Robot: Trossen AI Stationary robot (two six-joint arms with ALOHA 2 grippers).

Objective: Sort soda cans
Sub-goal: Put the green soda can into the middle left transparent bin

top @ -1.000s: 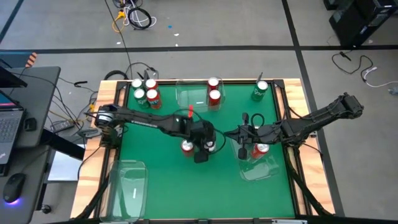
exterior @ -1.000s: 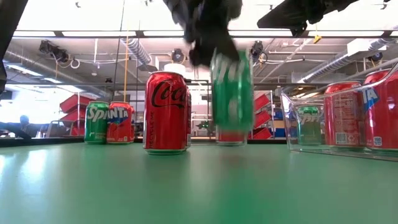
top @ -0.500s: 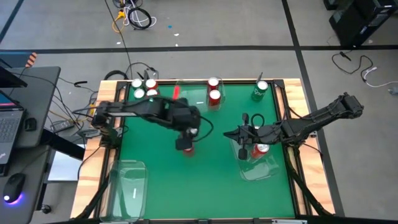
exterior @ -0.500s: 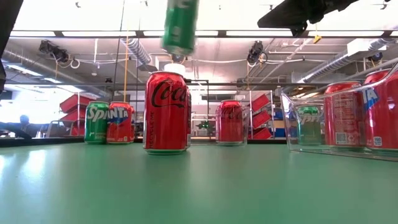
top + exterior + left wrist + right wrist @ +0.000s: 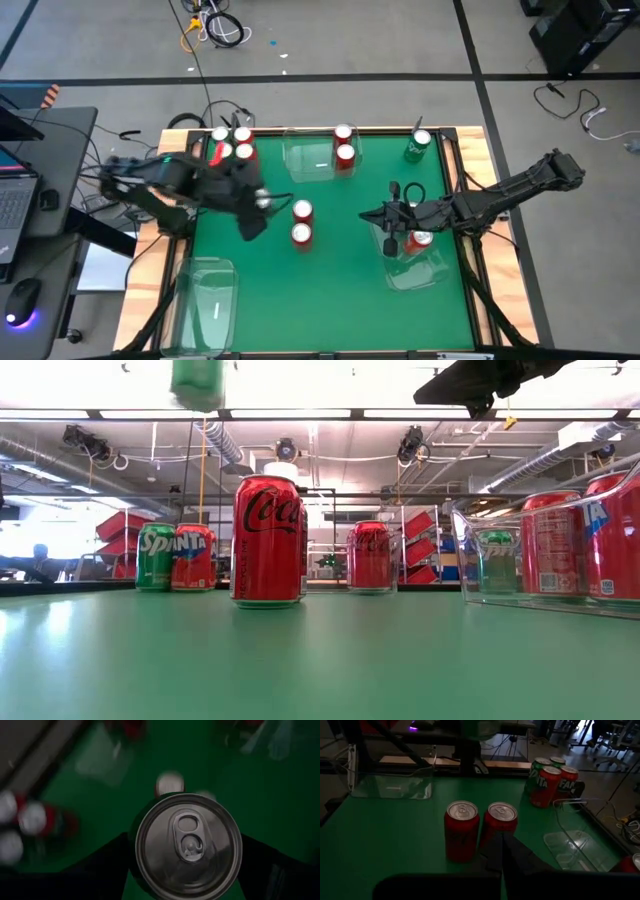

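**Green can carried left, clear of the two red cans**

Swinging away from mid-table, the left gripper [image 5: 252, 212] now hangs over the mat's left side, clamped on a green can [image 5: 197, 382] lifted high above the table [image 5: 340, 300]. Two red cans [image 5: 301, 222] stand uncovered at centre. A can cluster [image 5: 232, 143] sits at the far-left corner beside a clear tray [image 5: 308, 158], and another tray [image 5: 213, 300] lies near-left. The right gripper [image 5: 372, 214], pinched shut, waits beside the right-hand tray [image 5: 425, 272] holding cans.
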